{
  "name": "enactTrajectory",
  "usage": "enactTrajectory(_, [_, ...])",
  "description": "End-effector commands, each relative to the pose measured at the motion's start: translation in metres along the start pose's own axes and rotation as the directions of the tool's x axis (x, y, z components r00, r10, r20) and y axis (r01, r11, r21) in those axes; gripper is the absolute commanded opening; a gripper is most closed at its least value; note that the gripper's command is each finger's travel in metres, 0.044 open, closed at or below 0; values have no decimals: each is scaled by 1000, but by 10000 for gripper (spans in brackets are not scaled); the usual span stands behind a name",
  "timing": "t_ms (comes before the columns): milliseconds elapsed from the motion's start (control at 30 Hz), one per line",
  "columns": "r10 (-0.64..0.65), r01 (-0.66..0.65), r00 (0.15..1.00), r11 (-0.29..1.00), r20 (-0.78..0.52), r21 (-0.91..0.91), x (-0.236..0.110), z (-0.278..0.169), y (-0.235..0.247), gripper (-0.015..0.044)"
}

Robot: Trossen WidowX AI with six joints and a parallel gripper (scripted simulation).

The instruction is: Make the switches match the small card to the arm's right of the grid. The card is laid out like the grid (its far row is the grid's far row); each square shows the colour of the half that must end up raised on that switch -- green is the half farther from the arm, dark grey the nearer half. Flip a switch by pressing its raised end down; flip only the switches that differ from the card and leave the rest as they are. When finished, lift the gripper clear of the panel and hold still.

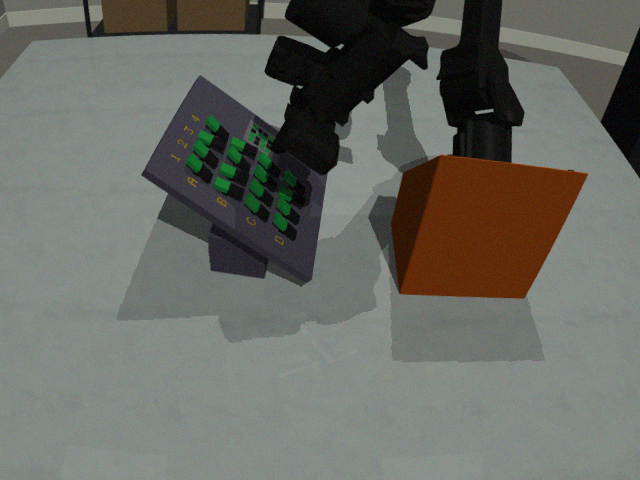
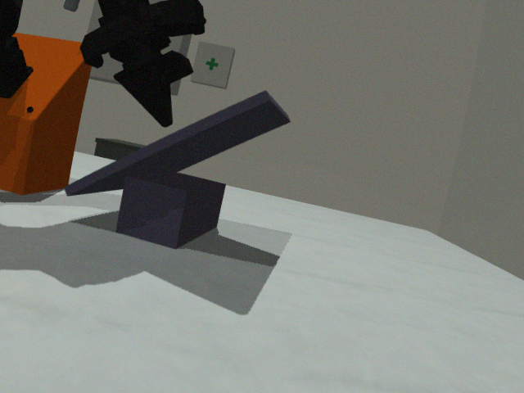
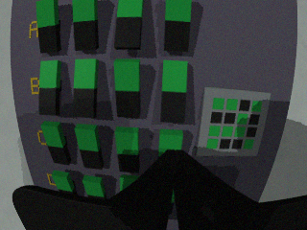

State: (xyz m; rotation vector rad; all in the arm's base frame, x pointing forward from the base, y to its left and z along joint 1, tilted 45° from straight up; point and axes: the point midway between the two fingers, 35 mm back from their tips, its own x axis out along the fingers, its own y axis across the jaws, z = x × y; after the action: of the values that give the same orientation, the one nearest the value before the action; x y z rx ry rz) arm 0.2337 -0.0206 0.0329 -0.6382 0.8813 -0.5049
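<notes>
The dark purple switch panel (image 1: 180, 135) (image 2: 211, 131) (image 3: 256, 38) is tilted up on a block (image 1: 235, 258) (image 2: 164, 207). It carries a four by four grid of green and dark grey switches, with rows A to D and columns 1 to 4. The small card (image 3: 236, 122) (image 1: 260, 135) sits at the right of the grid and is partly covered in the top view. My gripper (image 1: 314, 164) (image 2: 164, 122) (image 3: 175, 157) is shut and empty. Its tip hangs just above the panel by switch C4 (image 3: 171, 138). It hides most of row D.
An orange box (image 1: 480, 227) (image 2: 38, 118) stands right of the panel, in front of the arm's base (image 1: 480, 103). Cardboard boxes (image 1: 175, 12) sit behind the table. A wall sign with a green cross (image 2: 211, 64) hangs behind.
</notes>
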Motion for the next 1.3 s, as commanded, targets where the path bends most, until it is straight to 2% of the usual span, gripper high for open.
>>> enactTrajectory(0, [4,-4,1000,1000,-2,-5,4,0,1,0])
enactTrajectory(233, [4,-4,1000,1000,-2,-5,13,0,1,0])
enactTrajectory(1267, [4,-4,1000,1000,-1,-5,15,0,1,0])
